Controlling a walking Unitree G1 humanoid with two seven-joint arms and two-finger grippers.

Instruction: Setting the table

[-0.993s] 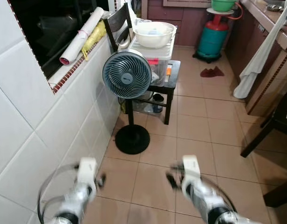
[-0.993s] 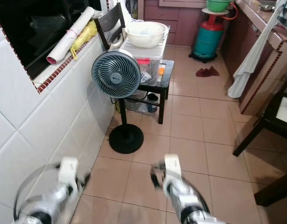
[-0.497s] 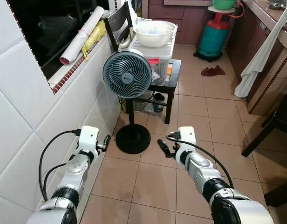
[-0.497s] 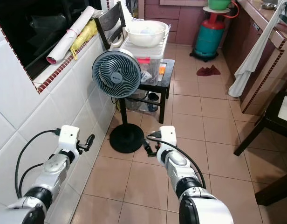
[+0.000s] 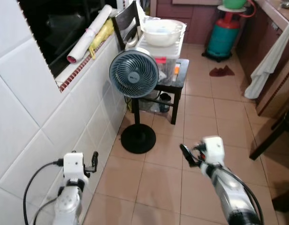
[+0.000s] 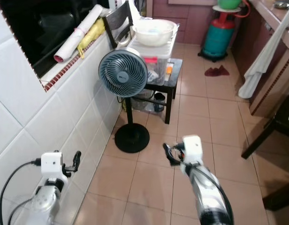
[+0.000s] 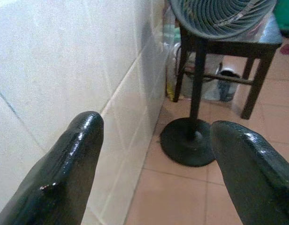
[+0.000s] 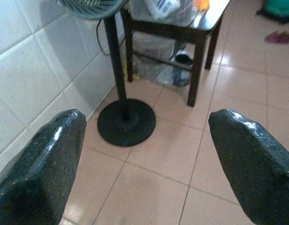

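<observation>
— Looking ahead, what stands in front of the robot?

— A standing fan (image 5: 133,74) on a black round base (image 5: 138,138) sits on the tiled floor (image 5: 205,112), close to the white tiled wall (image 5: 50,117). Just behind it is a dark stool (image 5: 172,86) carrying a clear plastic box (image 5: 159,51) with a white basin (image 5: 162,32) on top.

— And the grippers?

— Both are low and empty. The left gripper (image 7: 158,168) hangs beside the wall, its two black fingers (image 7: 64,173) spread wide, pointing toward the fan's base. The right gripper (image 8: 144,168) is raised over the floor to the right of the fan's base, its fingers (image 8: 41,164) also wide apart, nothing between them.

— Any tableware for setting the table?

— The white basin on the box is one dish-like thing I can make out, besides a green basin on the gas cylinder and a metal bowl on the counter, and it is well apart from both grippers. What lies inside it is too small to tell.

— What else is around?

— A rolled white sheet (image 5: 88,35) and something yellow (image 5: 101,35) lie on the window ledge. A teal gas cylinder (image 5: 223,40) stands at the far end of the room, a red cloth (image 5: 222,71) on the floor near it, and a white towel (image 5: 271,61) hangs from the counter on the right.
</observation>
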